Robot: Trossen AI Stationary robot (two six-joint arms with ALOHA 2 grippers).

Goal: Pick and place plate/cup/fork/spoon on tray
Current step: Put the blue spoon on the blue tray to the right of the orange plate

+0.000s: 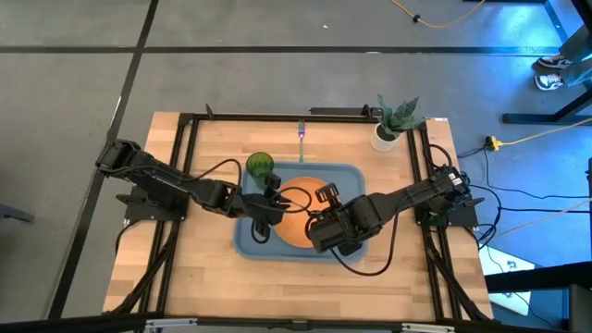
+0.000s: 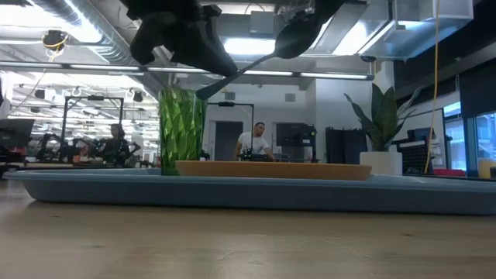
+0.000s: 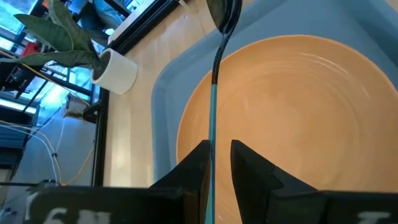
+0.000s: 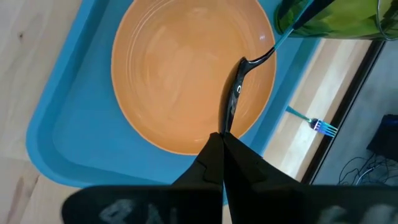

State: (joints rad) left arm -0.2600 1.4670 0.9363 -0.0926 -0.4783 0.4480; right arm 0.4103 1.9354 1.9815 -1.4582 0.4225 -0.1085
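Note:
The orange plate [image 1: 298, 228] lies in the blue-grey tray [image 1: 356, 176] at mid-table. The green cup [image 1: 260, 166] stands in the tray's far left corner. The fork [image 1: 301, 131] lies on the table beyond the tray. The spoon [image 4: 238, 90] hangs in the air over the plate between both grippers. My right gripper [image 4: 221, 137] is shut at the end of the spoon's bowl. My left gripper [image 3: 219, 152] is open by a narrow gap. The teal handle [image 3: 213, 112] runs along between its fingers, close to one and apart from the other. My right gripper pinches the free end of the spoon's dark bowl [image 4: 229, 124] between its two fingertips. The fingers come from the table's near right and lie along the spoon. The spoon [image 2: 240, 74] is clear of the plate and tilted, its handle end lower.
A white pot with a green plant [image 1: 393, 125] stands at the table's far right corner. Black frame rails [image 1: 185, 166] run along the left, right and far sides of the table. Bare wood lies at the near side of the tray.

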